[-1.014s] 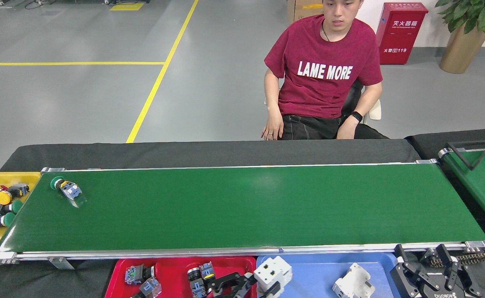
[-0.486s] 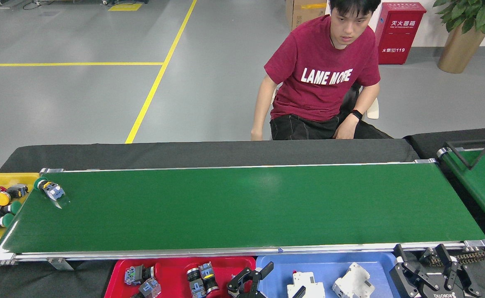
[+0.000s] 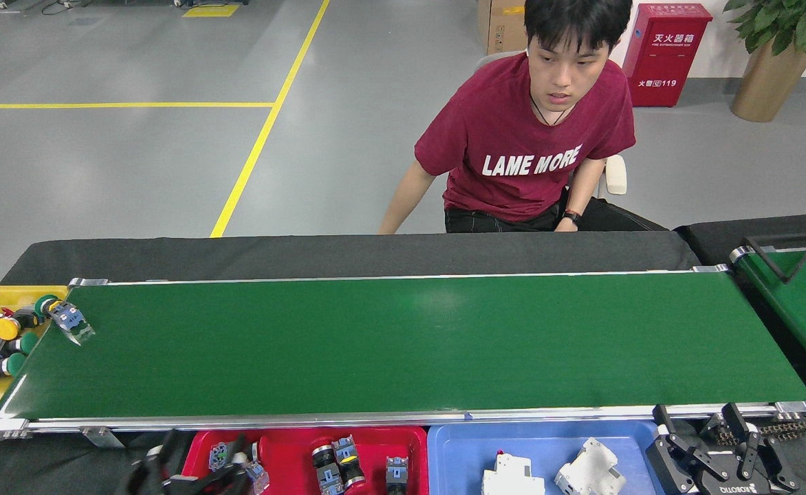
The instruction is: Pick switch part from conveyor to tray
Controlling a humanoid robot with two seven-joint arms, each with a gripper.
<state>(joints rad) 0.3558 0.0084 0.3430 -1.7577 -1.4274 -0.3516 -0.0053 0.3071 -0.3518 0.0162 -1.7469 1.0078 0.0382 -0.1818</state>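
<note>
Switch part (image 3: 61, 315): green-capped, blue-grey body; at conveyor (image 3: 403, 344) end

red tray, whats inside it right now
The red tray holds several push-button switch parts, one further right. The blurred left gripper covers its left side and parts there. The bottom edge cuts off its near portion.
</note>
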